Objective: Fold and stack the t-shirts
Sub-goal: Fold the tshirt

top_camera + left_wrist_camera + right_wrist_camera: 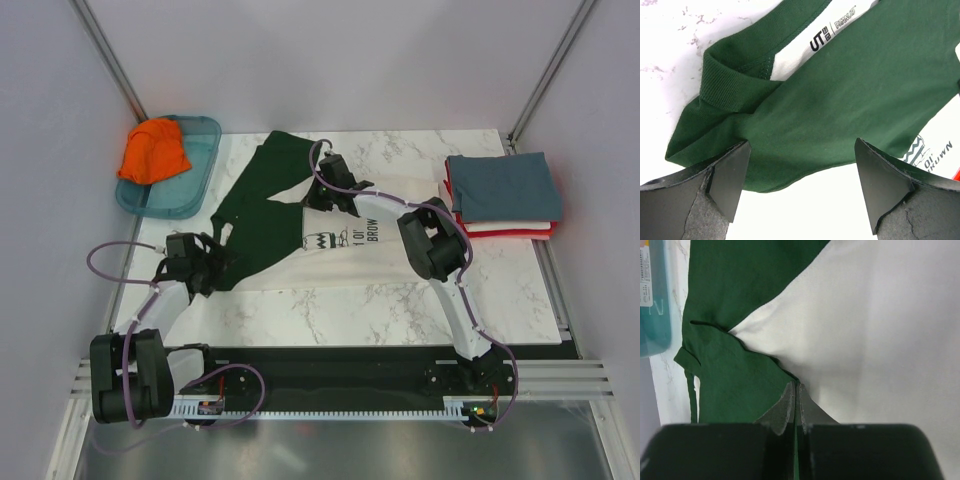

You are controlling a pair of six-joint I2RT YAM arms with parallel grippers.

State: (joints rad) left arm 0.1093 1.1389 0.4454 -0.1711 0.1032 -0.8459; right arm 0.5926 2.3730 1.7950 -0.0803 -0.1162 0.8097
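Note:
A cream t-shirt (330,255) with dark green sleeves lies spread on the marble table. One green sleeve is folded in over its left half. My right gripper (328,166) is at the folded sleeve's edge, and in the right wrist view it (796,388) is shut with a thin strip of the green cloth (735,385) pinched between its fingers. My left gripper (218,262) stands open at the shirt's left side. The left wrist view shows its fingers (731,175) wide apart just short of the green sleeve's hem (840,105), beside the ribbed collar (735,75), holding nothing.
An orange t-shirt (153,150) lies crumpled in a teal plastic tray (200,165) at the far left. A folded stack (503,190) sits at the far right, slate-blue on top of white and red. Frame posts stand at both back corners.

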